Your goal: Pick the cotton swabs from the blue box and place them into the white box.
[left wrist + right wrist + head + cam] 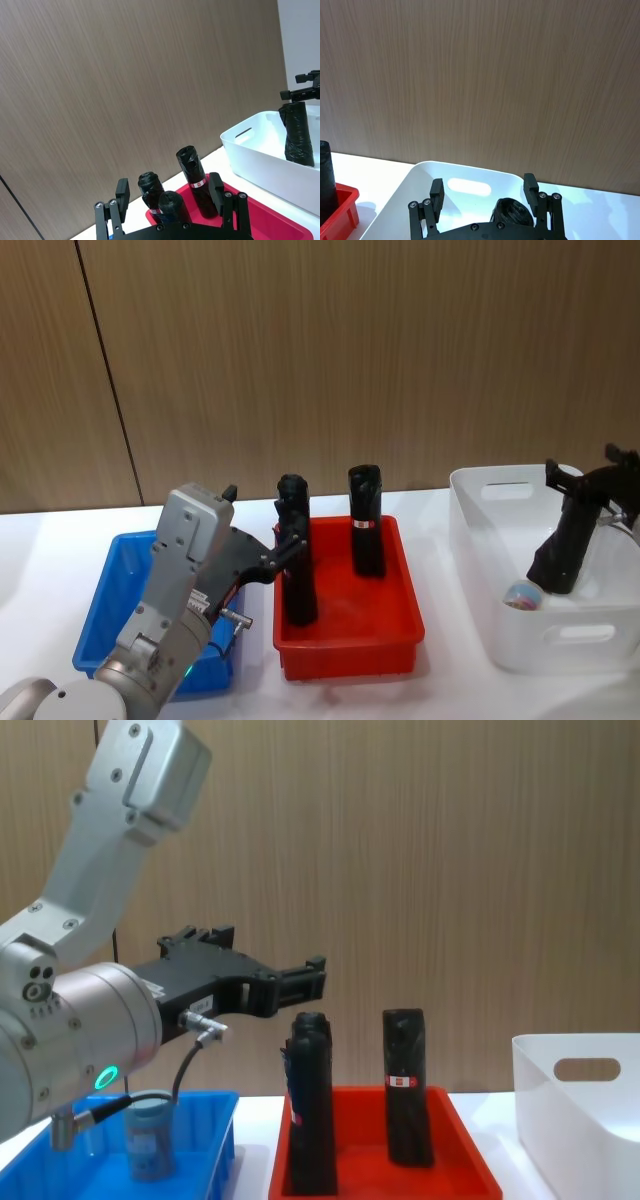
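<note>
One cotton swab tub (148, 1135) stands in the blue box (215, 1105), whose rim also shows at the left (95, 610). My left gripper (318, 978) hangs open and holds nothing, raised past the blue box's right side and above the red tray; its fingers (122, 192) stand wide apart. A small round tub (522, 594) lies on the floor of the white box (470, 530). My right gripper (585, 480) is open over the white box, its fingers (530, 187) either side of the top of a black roll (560, 550) that leans inside.
A red tray (345, 655) sits between the two boxes with three upright black rolls (365, 520) (297, 580). A wooden wall runs close behind the white table. My left arm covers much of the blue box from above.
</note>
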`<state>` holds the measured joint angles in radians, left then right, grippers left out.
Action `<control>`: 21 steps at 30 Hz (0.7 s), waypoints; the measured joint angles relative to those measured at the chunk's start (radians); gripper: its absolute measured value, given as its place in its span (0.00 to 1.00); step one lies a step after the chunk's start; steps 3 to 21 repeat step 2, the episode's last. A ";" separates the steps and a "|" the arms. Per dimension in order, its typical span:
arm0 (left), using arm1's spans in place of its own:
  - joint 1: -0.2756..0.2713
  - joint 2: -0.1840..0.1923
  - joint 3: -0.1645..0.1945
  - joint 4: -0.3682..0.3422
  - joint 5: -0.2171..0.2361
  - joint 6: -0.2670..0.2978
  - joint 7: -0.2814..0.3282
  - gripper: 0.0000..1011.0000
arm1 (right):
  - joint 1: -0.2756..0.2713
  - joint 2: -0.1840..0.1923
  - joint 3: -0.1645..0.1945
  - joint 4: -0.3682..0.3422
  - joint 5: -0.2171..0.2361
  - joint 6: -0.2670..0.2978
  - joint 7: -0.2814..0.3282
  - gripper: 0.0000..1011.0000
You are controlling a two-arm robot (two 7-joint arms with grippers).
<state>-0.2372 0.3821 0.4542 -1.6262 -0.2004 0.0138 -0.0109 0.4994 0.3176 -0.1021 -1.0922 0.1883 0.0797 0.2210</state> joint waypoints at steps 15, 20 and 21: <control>0.000 0.000 0.000 0.000 0.000 0.000 0.000 0.99 | -0.001 0.001 0.001 -0.001 0.001 0.000 0.001 0.99; 0.000 0.000 0.000 0.000 0.000 0.000 0.000 0.99 | -0.001 0.001 0.001 -0.001 0.001 0.000 0.001 0.99; 0.000 0.000 0.000 0.000 0.000 0.000 0.000 0.99 | -0.001 0.001 0.001 -0.001 0.001 0.000 0.001 0.99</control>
